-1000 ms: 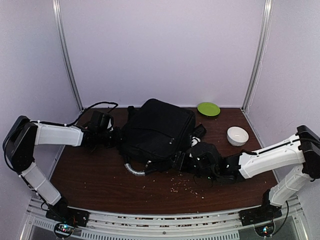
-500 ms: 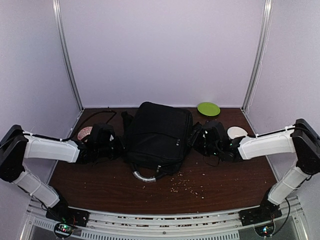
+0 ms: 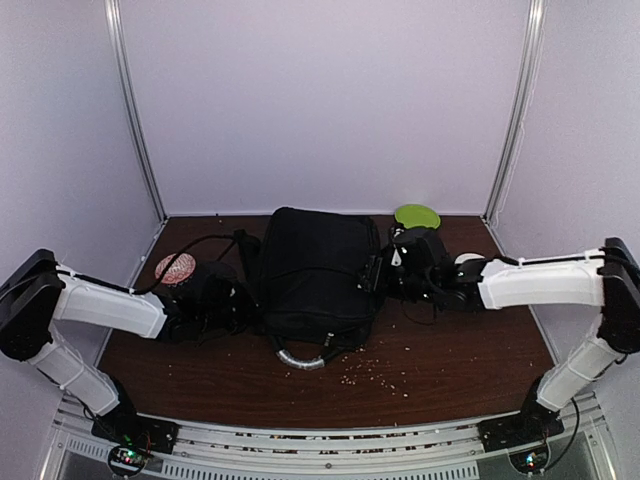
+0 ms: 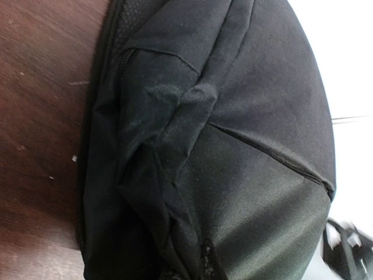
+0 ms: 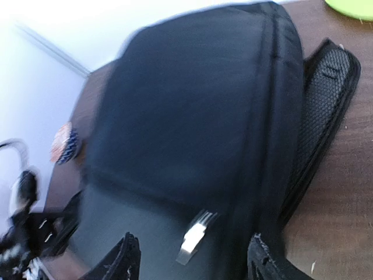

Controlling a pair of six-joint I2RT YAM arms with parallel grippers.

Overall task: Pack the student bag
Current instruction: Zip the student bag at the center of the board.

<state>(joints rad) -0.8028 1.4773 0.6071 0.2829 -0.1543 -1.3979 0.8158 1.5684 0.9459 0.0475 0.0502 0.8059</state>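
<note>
Item: large black soft fabric backpack [image 3: 318, 275], laid on the brown bench [image 3: 450, 350] between both pincers.
Left pincer [image 3: 235, 303]: closed together at the bag's side; pinched fabric not confirmed.
Right pincer [image 5: 194, 259]: fingers apart, silver zip pull [image 5: 195, 236] just ahead.
Step judged: bag being steadied for opening.
Next move: the pull is to be gripped squarely.

The dark wooden tabletop [image 3: 200, 375] carries a green plate [image 3: 417, 216] at the back right, a partly hidden white bowl [image 3: 467, 261] near it, a red-and-white patterned disc [image 3: 176, 268] at the left, and pale crumbs [image 3: 375, 372] scattered toward the front.
</note>
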